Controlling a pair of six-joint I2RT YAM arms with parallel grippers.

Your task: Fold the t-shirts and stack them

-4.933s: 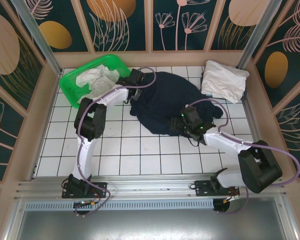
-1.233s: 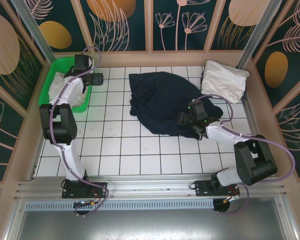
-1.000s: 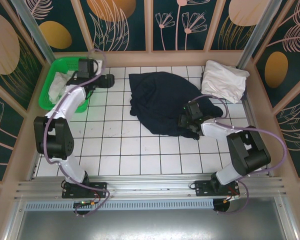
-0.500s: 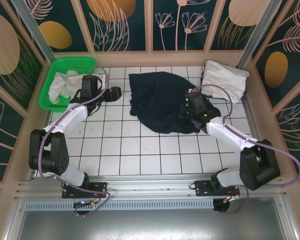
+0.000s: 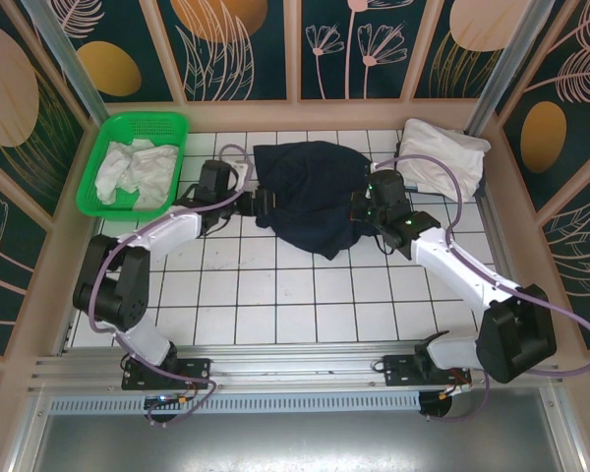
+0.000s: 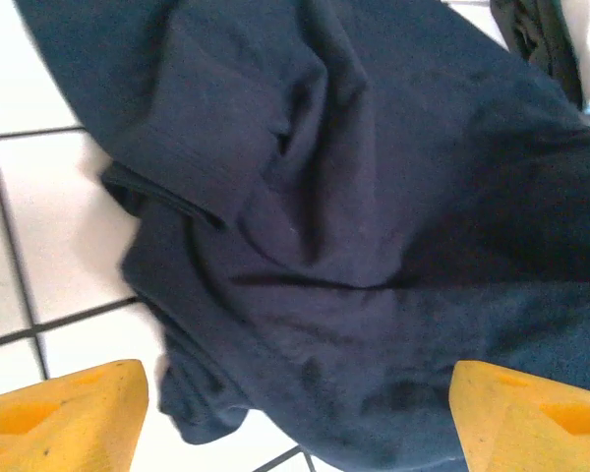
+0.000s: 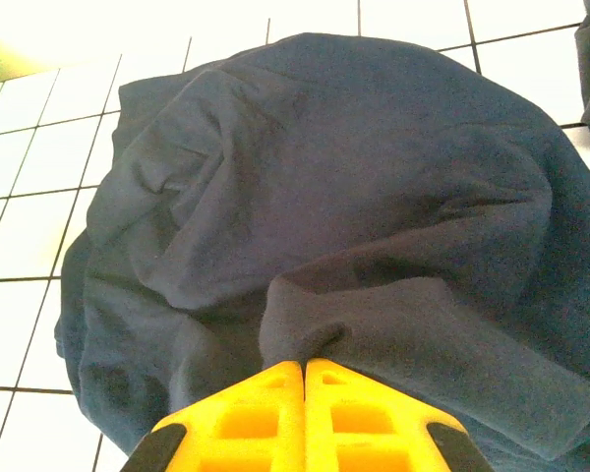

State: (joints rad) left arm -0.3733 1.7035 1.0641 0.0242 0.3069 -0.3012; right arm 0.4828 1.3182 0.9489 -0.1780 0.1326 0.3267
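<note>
- Top external view: navy t-shirt (image 5: pixel 310 197) lies crumpled on the white tiled table (image 5: pixel 275 295), in the far middle, between the two arms.
- Left gripper (image 5: pixel 263 202) is at the shirt's left edge, low over the tiles. Right gripper (image 5: pixel 360 210) is at the shirt's right edge, its arm reaching in from the near right.
- Folded white t-shirt (image 5: pixel 441 159) sits in the far right corner, well apart from the navy one.
- Green basket (image 5: pixel 138 120) stands in the far left corner with pale shirts (image 5: pixel 133 175) bunched inside it.
- Left wrist view: left gripper (image 6: pixel 295 433) has its jaws spread wide, one yellow fingertip at each lower corner of the picture. Nothing is grasped.
- Navy t-shirt (image 6: pixel 354 226) lies just ahead of the parted fingers in heavy creases, a hemmed edge toward the left. Bare tiled table (image 6: pixel 39 206) shows to the left of the cloth.
- Right wrist view: right gripper (image 7: pixel 305 369) is clenched, its yellow fingers (image 7: pixel 241 423) pressed flat together.
- A raised fold of the navy t-shirt (image 7: pixel 324 187) meets the fingertips and appears pinched between them. The cloth humps up from that point.
- The rest of the shirt spreads away across the tiled table (image 7: pixel 39 147), with white squares showing along the left and top.
</note>
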